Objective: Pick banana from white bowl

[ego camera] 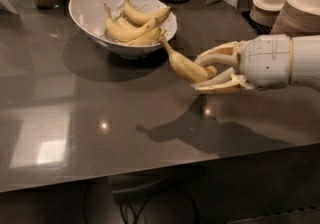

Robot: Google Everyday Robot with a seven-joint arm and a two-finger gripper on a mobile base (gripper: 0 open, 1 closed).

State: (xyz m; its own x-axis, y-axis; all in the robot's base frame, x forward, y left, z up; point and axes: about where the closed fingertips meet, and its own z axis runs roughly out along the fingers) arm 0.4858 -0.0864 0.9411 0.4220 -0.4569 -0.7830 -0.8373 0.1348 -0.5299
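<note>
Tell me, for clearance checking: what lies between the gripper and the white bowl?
Camera view: only the banana, held by the gripper, stem pointing toward the white bowl.

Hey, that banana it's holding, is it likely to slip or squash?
Probably firm: the banana juts out straight from the end effector, right of the white bowl. Held near one end, it may pivot. Smooth skin might slip.
</note>
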